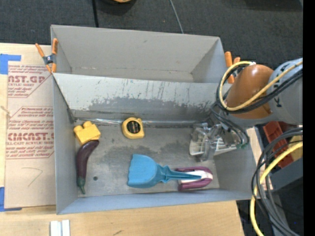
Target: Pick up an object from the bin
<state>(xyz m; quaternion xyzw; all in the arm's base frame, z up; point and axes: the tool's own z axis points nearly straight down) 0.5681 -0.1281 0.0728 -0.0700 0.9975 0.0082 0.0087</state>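
Where the arm comes in from the right of the camera view, its metal tool [203, 146] hangs low over the right-hand part of the grey metal bin [138, 90], above a bare patch of floor near the right wall. Whether the tool is open or closed cannot be told, and nothing can be seen in its grip. Behind it the wrist carries a rounded orange cover [248, 93] looped with yellow and black cables.

Nearest to the tool is a curved purple-and-white plastic handle [198, 177], lying flat just in front of it, close to the front wall. The handle's left end meets the narrow stem of a blue plastic scoop-shaped piece [142, 171], whose broad end points left. Whether the two are joined or only touching is unclear.

Well to the left, a round yellow tape measure [133, 127] sits near the foot of the sloping back wall. Further left is a yellow plastic block [86, 132], and just beside it a dark purple toy aubergine [83, 162] lies along the left wall, its stalk end toward the front corner.
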